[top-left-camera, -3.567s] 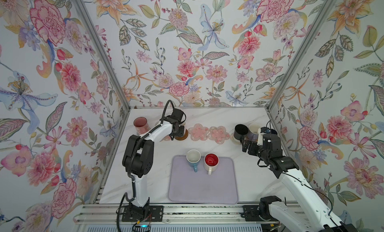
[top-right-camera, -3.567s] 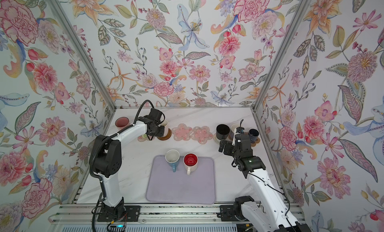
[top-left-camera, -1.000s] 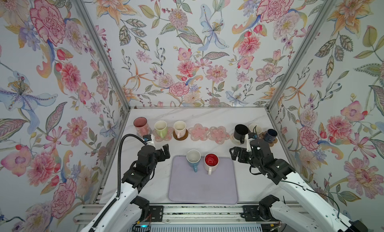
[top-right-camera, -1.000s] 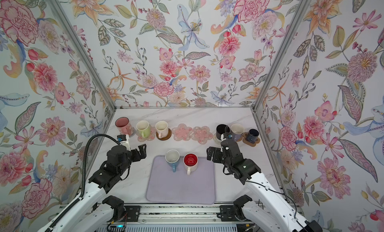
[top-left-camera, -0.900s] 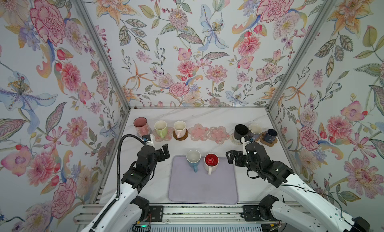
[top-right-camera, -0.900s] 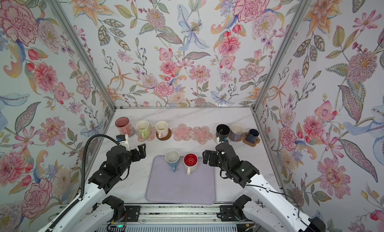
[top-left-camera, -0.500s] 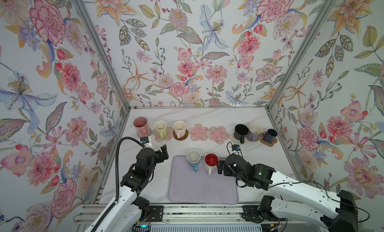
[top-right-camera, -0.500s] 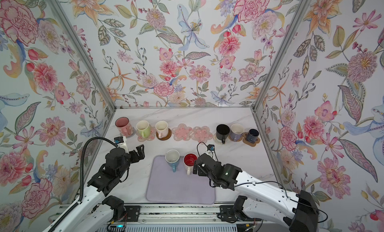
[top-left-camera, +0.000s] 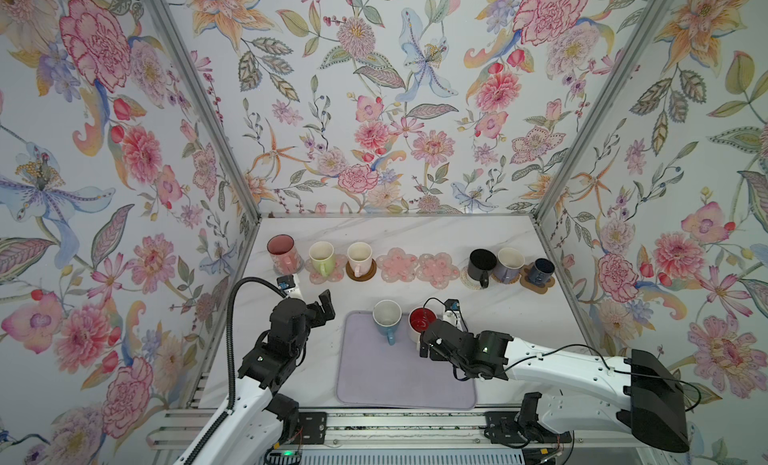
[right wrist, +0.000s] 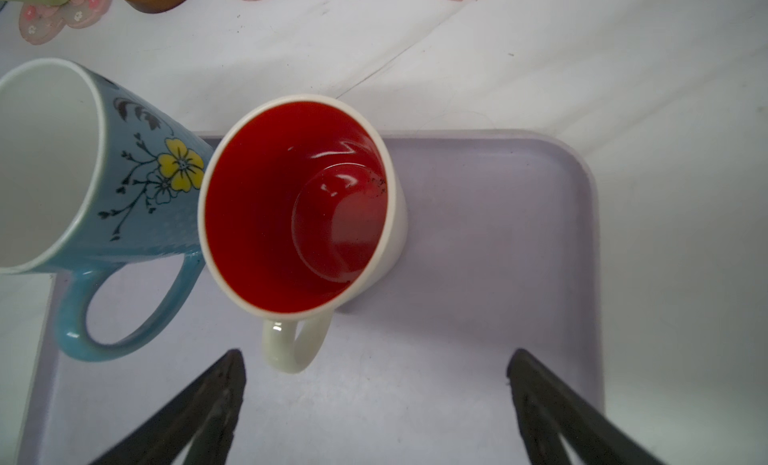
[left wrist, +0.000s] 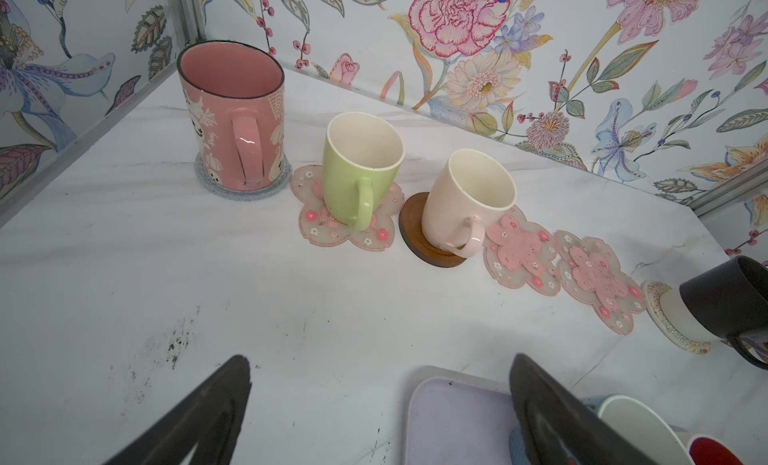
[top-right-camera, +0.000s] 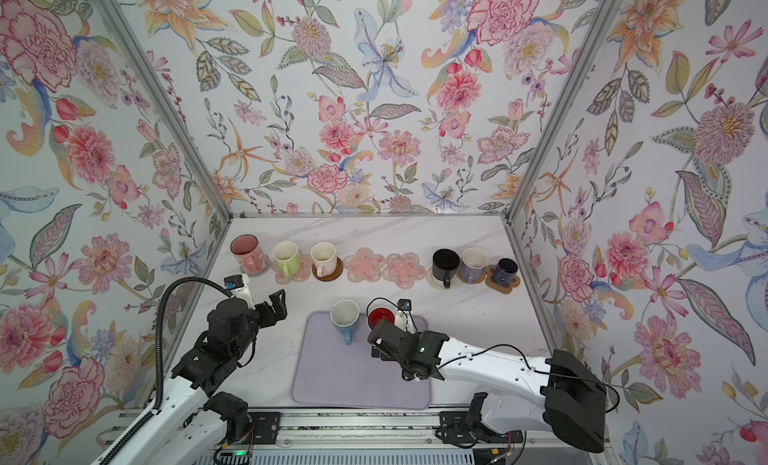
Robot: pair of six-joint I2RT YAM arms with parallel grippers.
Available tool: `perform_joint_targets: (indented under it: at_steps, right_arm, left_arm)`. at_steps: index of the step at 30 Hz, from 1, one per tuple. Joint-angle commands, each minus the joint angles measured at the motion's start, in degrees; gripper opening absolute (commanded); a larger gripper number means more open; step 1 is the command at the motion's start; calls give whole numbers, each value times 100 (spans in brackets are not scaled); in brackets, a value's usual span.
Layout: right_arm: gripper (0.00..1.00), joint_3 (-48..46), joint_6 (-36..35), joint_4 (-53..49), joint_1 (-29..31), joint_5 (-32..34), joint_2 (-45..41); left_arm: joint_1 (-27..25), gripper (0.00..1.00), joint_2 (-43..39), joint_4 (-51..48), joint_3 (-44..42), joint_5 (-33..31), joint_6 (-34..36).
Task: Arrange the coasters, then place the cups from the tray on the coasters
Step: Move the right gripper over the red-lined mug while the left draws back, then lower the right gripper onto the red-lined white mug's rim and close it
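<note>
Flowered walls [top-left-camera: 374,109] close in the white marble table [top-left-camera: 498,317] on three sides. The lavender tray [top-left-camera: 407,379] lies at the near middle and holds two cups side by side at its far edge: the blue mug [top-left-camera: 387,319] and the white mug with red inside [right wrist: 299,205]. The right gripper [right wrist: 376,359] hovers low over the tray just short of the white mug's handle, jaws wide apart and empty, and the blue mug's handle stands close beside one finger. The left gripper [left wrist: 380,361] hangs over bare table left of the tray, its jaws likewise spread on nothing. Along the back stand the tall pink mug [top-left-camera: 281,251] on the grey round coaster [left wrist: 241,190], the lime-green mug [top-left-camera: 322,257] on a pink flower coaster [left wrist: 316,230], and the cream mug [top-left-camera: 359,257] on the brown disc [top-left-camera: 361,274]. Next come two bare flower coasters [top-left-camera: 400,266], then the black mug [top-left-camera: 481,264], the lavender mug [top-left-camera: 509,262] and the small navy mug [top-left-camera: 542,271] on the brown paw coaster [top-left-camera: 538,287]. A second ago the right gripper was at the tray's far right corner; it has since moved in over the tray, while the left arm has barely shifted. In both top views the right wrist covers the white mug's lower body and the gripper's own fingers. The left wrist view cuts off the black mug, and the lavender mug's coaster is mostly hidden.
</note>
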Motion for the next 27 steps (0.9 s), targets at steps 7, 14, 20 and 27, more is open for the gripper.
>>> perform_joint_targets:
  at_steps: [7, 14, 20, 27]
  right_arm:
    - [99, 285, 101, 290, 24, 70, 713]
    - [99, 103, 150, 167, -117, 151, 783]
    - [98, -284, 55, 141, -426, 77, 269]
    - [98, -323, -161, 266, -393, -25, 71]
  left_arm:
    - [6, 99, -119, -115, -93, -46, -103]
    - [3, 99, -67, -98, -92, -16, -89]
    - [8, 99, -44, -88, -102, -31, -59]
    - [14, 99, -32, -82, -126, -10, -85]
